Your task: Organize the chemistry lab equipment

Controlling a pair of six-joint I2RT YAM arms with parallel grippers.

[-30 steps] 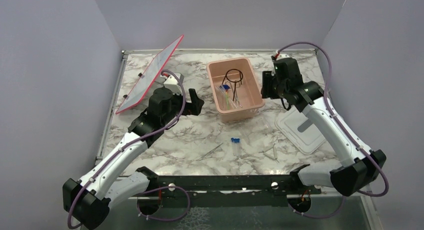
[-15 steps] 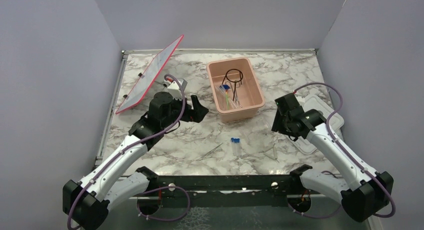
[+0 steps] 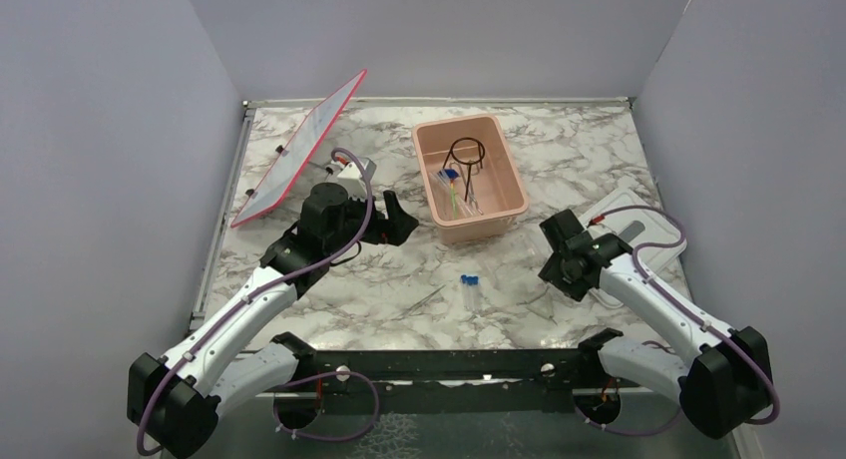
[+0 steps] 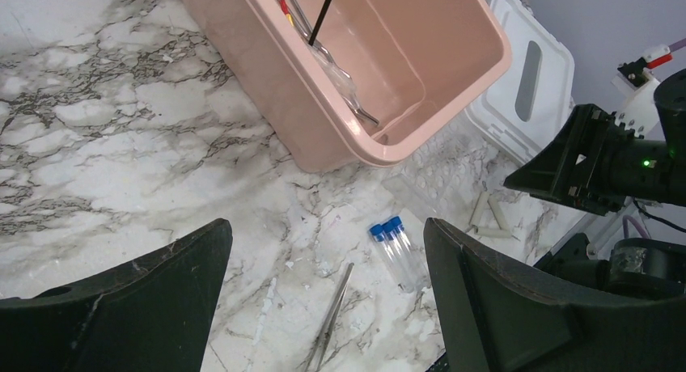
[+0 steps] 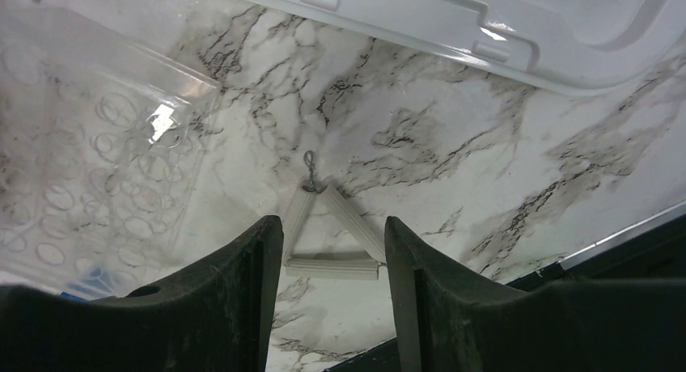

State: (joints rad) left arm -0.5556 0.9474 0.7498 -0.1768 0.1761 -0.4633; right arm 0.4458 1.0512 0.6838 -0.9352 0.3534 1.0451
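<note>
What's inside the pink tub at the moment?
The pink rectangular tub holds a black wire ring stand, a blue-capped clear tube, a green-yellow stick and thin clear pipettes. Anything beneath that pile is hidden.

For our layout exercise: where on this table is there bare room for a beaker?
Bare marble lies behind the white lid, right of the pink tub, and at the back between tub and red-edged panel. Front centre is crowded: blue-capped tubes, tweezers, right gripper.
</note>
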